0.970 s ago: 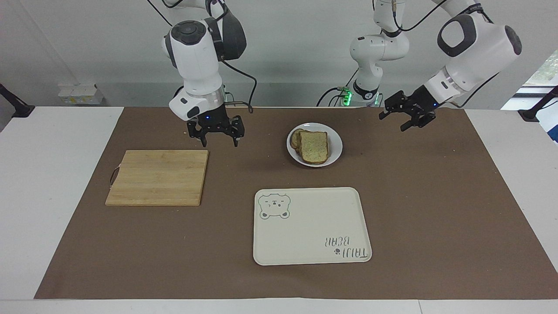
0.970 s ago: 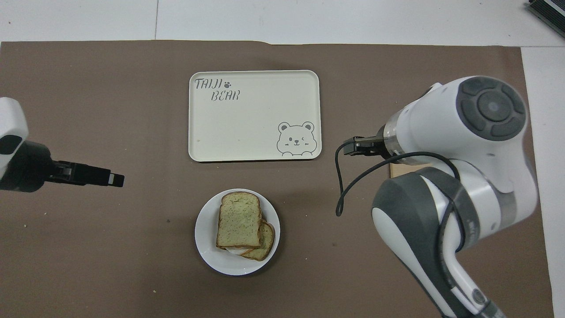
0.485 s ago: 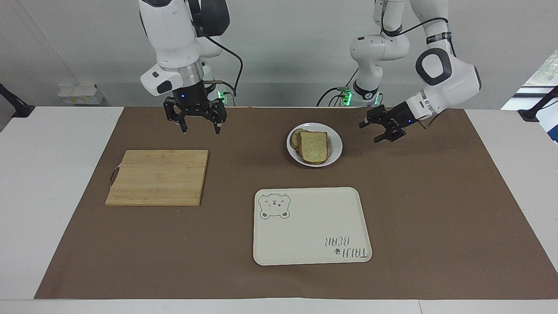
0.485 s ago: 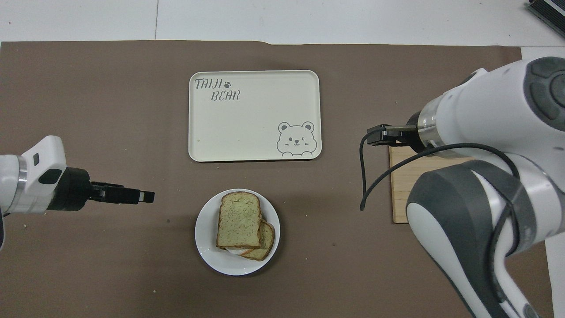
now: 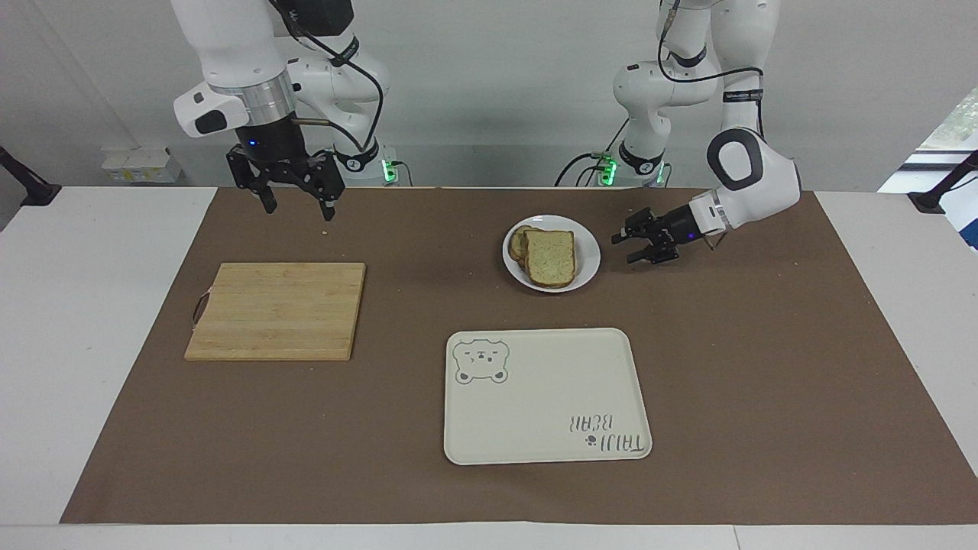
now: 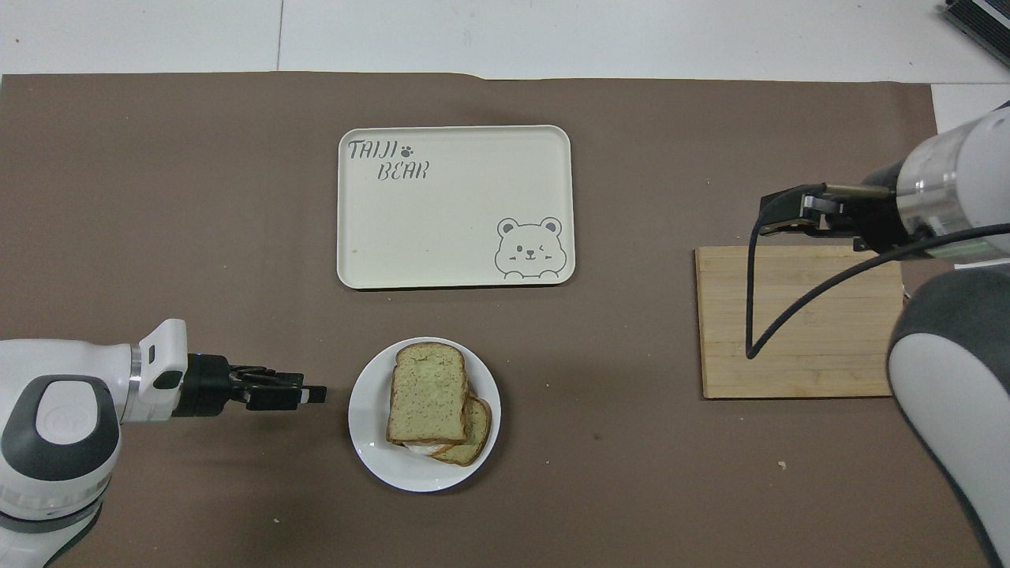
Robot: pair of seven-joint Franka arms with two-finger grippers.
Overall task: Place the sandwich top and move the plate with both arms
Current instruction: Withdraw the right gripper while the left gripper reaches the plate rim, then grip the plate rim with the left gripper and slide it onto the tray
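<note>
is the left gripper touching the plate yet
Apart. The overhead view shows a strip of brown mat between the left gripper and the rim of the plate; the facing view shows the same gap, with the gripper open beside the rim.

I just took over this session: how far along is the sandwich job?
Done: the sandwich top lies on the lower slice on the plate. In hand: the left gripper, open and empty, is low beside the plate's rim at the left arm's end. The right gripper, open, hangs high above the cutting board's edge farthest from the robots. Left: gripping and moving the plate; the tray holds nothing.
</note>
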